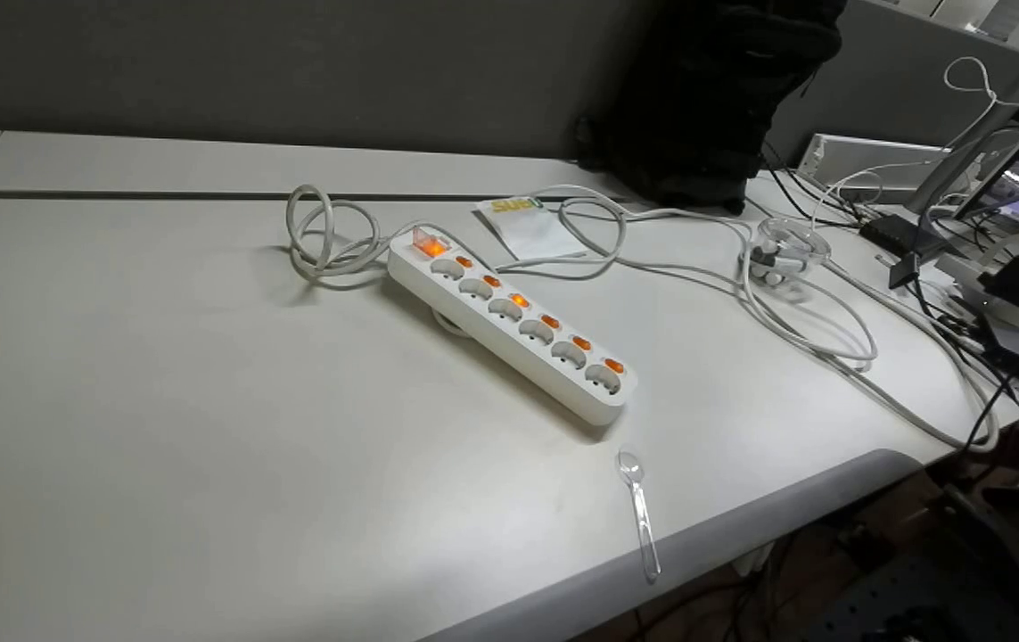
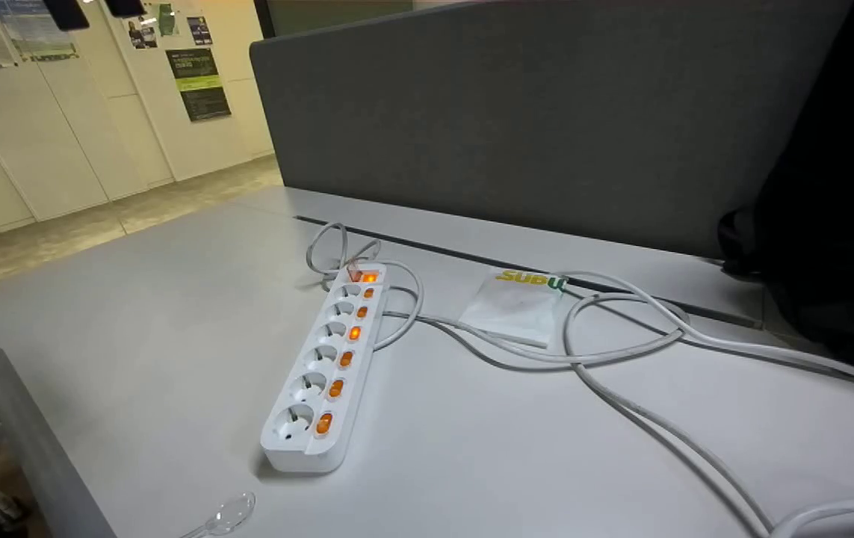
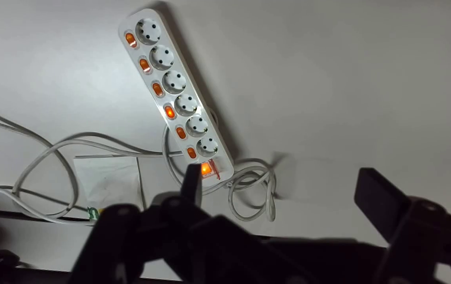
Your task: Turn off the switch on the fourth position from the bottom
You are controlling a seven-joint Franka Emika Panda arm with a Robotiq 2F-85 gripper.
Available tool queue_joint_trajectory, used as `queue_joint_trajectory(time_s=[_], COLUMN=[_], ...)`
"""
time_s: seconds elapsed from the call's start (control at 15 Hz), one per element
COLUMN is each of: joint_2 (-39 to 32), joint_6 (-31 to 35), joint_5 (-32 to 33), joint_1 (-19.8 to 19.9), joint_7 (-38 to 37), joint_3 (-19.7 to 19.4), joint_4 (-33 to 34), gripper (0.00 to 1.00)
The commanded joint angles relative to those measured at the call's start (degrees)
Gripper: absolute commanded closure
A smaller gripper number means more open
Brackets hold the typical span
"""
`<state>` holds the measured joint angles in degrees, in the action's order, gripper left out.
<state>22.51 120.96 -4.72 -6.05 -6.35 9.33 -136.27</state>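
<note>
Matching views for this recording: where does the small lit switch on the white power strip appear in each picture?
In an exterior view: the small lit switch, near centre.
In an exterior view: this switch, left of centre, below mid-height.
In the wrist view: this switch, left of centre, above mid-height.
Shared landmark: the larger lit switch; counting away from it, this switch is the third small one in every view.

Pwr strip (image 1: 509, 332): smooth plast.; spoon (image 1: 641, 517): glossy plast.; divider (image 2: 516, 127): matt cloth.
</note>
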Motion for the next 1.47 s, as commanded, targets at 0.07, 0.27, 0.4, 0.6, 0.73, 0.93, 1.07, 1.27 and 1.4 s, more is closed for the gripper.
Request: queue_joint_trajectory(time_s=[0.07, 0.27, 0.4, 0.6, 0.73, 0.93, 1.07, 1.27, 1.4], joint_2=[0.18, -2.05, -5.10, -11.37, -16.03, -22.76, -26.73, -31.26, -32.58], joint_6=[1.97, 6.88, 10.60, 16.15, 19.12, 19.70, 18.83, 17.84, 15.96], joint_5=[1.39, 2.03, 2.60, 2.62, 2.44, 0.94, -0.59, -2.03, -2.32], joint_1=[0.26, 1.59, 2.87, 4.31, 4.70, 3.73, 3.02, 2.14, 1.58], joint_7=[-2.21, -4.44, -5.83, -8.09, -10.25, -10.76, -10.15, -11.16, -12.32], joint_3=[0.20, -0.02, -0.39, -0.67, -0.78, -1.46, -1.73, -2.07, -2.49], joint_4=[-0.16, 0.90, 2.09, 4.60, 7.18, 12.38, 16.06, 19.53, 19.61], gripper=[0.00, 0.00, 0.00, 0.34, 0.49, 0.69, 0.81, 1.00, 1.00])
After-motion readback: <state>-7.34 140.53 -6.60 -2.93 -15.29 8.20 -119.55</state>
